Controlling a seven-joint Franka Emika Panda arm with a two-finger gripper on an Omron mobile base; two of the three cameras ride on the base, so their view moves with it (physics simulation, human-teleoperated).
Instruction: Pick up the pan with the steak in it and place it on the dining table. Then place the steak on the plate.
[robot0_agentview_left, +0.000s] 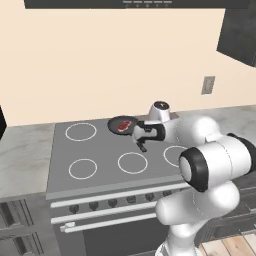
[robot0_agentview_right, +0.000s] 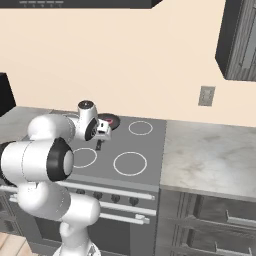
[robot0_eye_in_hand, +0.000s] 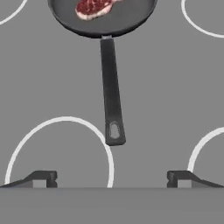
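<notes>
Black pan (robot0_eye_in_hand: 105, 19): one | steak (robot0_eye_in_hand: 94, 7): one, inside | fingers (robot0_eye_in_hand: 43, 178): two, spread wide, empty

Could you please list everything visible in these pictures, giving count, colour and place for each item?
pan: one, black, on the stovetop at the back middle, long handle pointing toward the robot.
steak: one, reddish-brown with pink marbling, lying in the pan.
stove: one, grey, white burner rings on top, knobs and oven door on the front.
counter: grey marble, on either side of the stove, cabinets below.
wall outlet: one, grey, on the beige wall right of the stove.
upper cabinet: one, dark, at top right.
gripper: one, dark fingertips, open, hanging above the stovetop just short of the handle's end.
arm: one, white with dark joints.
</notes>
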